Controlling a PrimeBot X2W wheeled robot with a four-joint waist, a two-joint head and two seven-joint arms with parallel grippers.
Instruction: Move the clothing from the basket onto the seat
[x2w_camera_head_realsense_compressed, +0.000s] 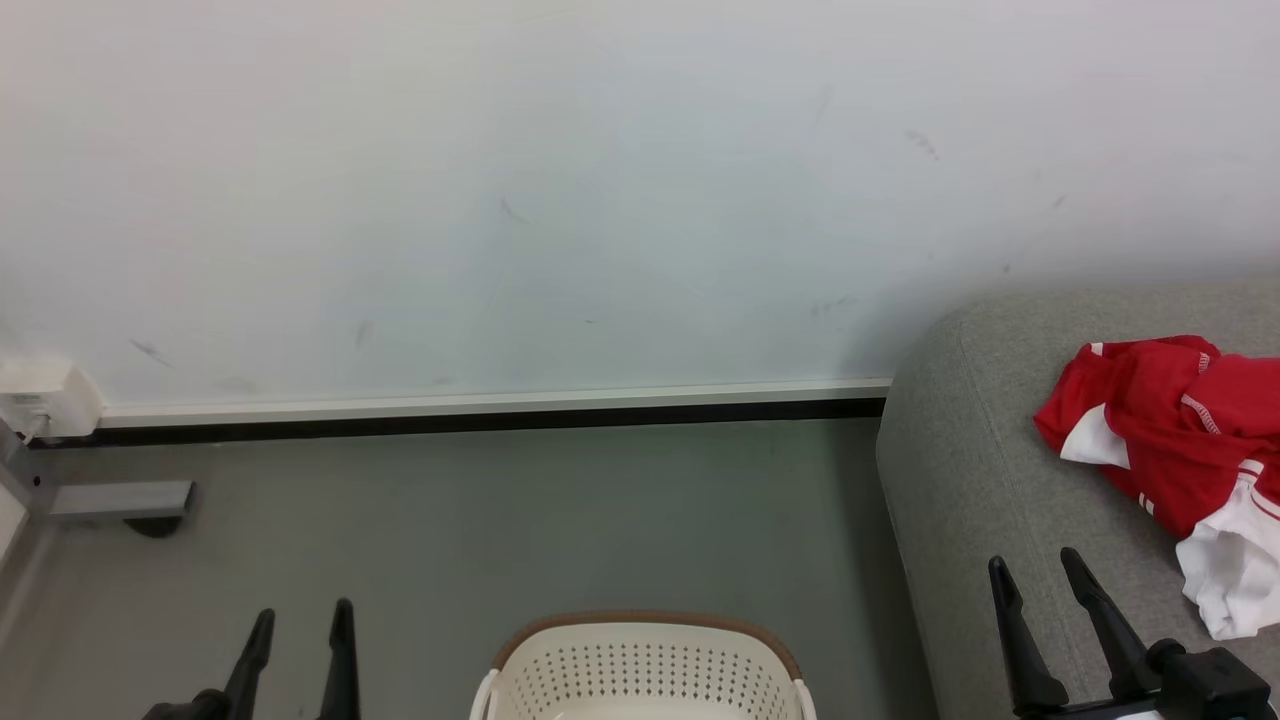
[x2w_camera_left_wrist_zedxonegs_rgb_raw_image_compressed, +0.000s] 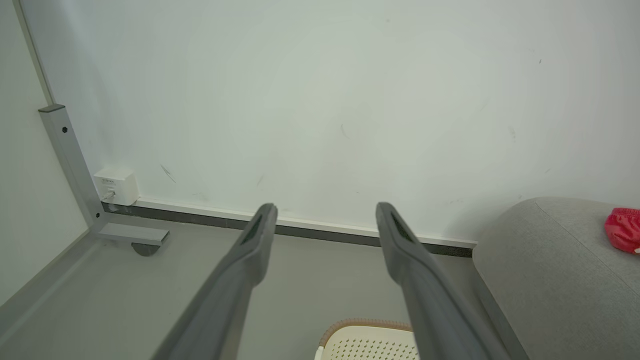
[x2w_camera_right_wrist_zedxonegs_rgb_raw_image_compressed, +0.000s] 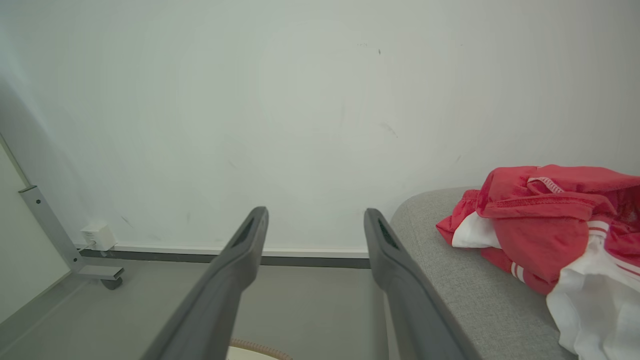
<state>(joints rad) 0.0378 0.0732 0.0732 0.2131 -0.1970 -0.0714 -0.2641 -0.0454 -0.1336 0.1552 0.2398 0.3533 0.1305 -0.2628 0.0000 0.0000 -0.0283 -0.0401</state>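
Lying crumpled on the seat (x2w_camera_head_realsense_compressed: 960, 480), the clothing (x2w_camera_head_realsense_compressed: 1160, 420), apart from the basket (x2w_camera_head_realsense_compressed: 640, 670).

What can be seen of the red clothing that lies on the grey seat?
The clothing is soft red fabric with white panels, white stripe trim and white stitching along a hem. It lies crumpled in a loose heap on top of the light grey seat, near the seat's rounded corner by the wall. As far as visible, only the seat touches it; the open right gripper is near but apart. The head view's edge cuts it off, and the number of garments cannot be told.
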